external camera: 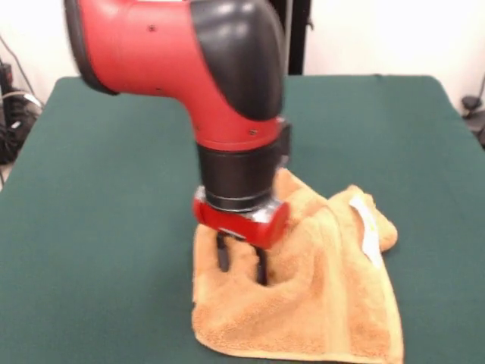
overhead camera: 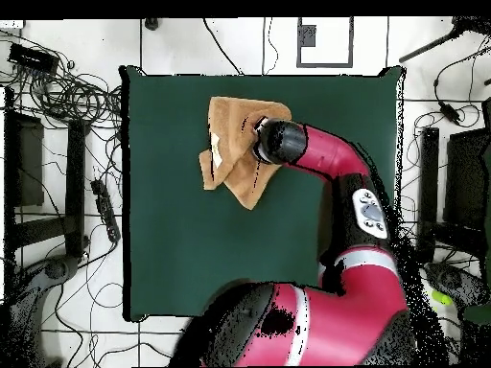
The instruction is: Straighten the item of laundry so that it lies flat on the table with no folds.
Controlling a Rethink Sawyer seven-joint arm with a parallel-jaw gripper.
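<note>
My gripper (external camera: 241, 267) has its fingers spread apart, pressed into the towel (external camera: 318, 303) (crumpled, at the table's (external camera: 98, 197) 6 o'clock edge). I'd pinch one fold only, then drag toward 9 o'clock.

Lab: floor cables (overhead camera: 72, 96), equipment stands (overhead camera: 38, 182).

towel (external camera: 326, 303) on table (external camera: 114, 227), tool (external camera: 241, 262) on the towel's left part

Red arm (external camera: 151, 45) w/ black joints – red wrist collar, black fingers (external camera: 223, 254).
</note>
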